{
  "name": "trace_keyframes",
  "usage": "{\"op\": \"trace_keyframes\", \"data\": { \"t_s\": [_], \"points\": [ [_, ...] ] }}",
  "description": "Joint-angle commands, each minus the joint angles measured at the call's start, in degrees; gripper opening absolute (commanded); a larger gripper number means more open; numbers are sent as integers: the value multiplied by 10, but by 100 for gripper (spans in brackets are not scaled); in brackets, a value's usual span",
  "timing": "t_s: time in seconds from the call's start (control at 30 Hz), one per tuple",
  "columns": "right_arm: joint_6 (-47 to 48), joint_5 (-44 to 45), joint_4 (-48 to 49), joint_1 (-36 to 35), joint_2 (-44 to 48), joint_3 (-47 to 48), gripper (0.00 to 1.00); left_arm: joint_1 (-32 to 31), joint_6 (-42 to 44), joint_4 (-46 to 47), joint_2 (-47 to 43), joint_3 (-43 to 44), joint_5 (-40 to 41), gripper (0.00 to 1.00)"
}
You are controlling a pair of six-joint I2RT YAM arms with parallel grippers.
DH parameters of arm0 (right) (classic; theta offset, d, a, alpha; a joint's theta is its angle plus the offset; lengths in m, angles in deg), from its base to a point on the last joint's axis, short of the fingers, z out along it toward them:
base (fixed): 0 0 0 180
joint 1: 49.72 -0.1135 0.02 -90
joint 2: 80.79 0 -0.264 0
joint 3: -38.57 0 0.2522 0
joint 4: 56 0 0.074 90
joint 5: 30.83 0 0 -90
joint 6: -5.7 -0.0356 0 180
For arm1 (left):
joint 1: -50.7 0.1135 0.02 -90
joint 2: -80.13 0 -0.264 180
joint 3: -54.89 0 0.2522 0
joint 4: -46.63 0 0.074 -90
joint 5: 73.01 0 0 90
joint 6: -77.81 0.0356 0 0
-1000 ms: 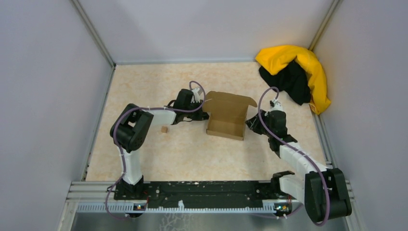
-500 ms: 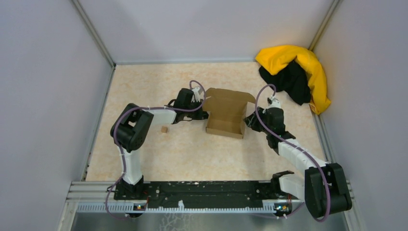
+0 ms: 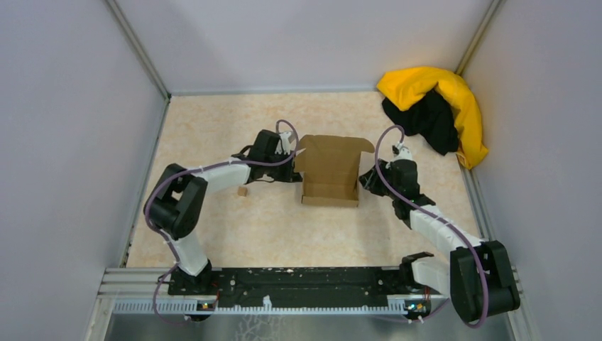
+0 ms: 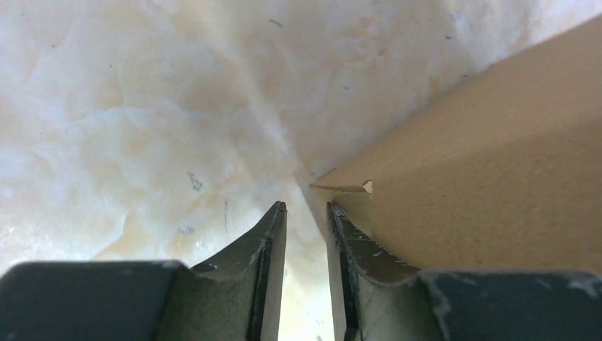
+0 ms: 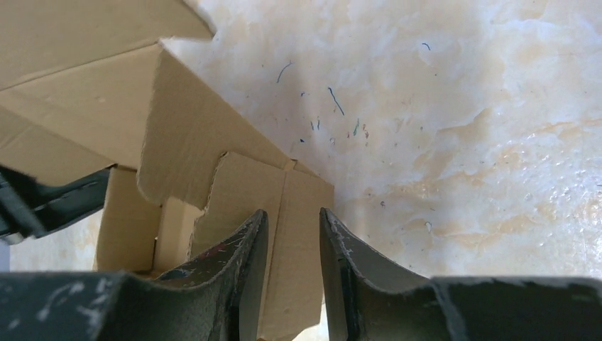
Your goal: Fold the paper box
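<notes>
The paper box (image 3: 330, 170), brown cardboard, sits mid-table as an open tray with its lid flap raised at the far side. My left gripper (image 3: 292, 169) is at the box's left wall. In the left wrist view its jaws (image 4: 307, 207) stand slightly open with only table between them, and the right finger lies against the cardboard (image 4: 468, 177). My right gripper (image 3: 367, 181) is at the box's right end. Its jaws (image 5: 292, 213) are narrowly open, with a flat side flap (image 5: 298, 192) showing behind the gap and not pinched.
A tiny brown cardboard scrap (image 3: 243, 191) lies left of the box, under the left forearm. A yellow-and-black cloth heap (image 3: 436, 106) fills the far right corner. Grey walls enclose the table on three sides.
The box has slid a little left and squared up. The left arm's elbow swung left, and its jaws opened slightly. The right gripper stayed beside the box's right end.
</notes>
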Motion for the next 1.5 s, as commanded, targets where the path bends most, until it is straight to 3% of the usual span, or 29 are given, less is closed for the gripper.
{"op": "trace_keyframes", "data": {
  "t_s": [0.0, 0.3, 0.87, 1.23, 1.47],
  "points": [
    [5, -15, 31, -9, 6, 10, 34, 1, 35, -25, -74, -9, -57, 37],
    [6, -24, 43, -8, 1, -3, 34, 20, 64, -9, -96, -49, -153, 43],
    [7, -53, 87, 1, -51, -3, 34, 79, 23, -14, -211, -133, -63, 52],
    [11, -60, 73, 10, -42, -1, 34, 100, -60, -7, -314, -200, 75, 55],
    [11, -74, 83, 19, -49, -3, 34, 101, -58, 5, -422, -210, 55, 69]
  ]
}}
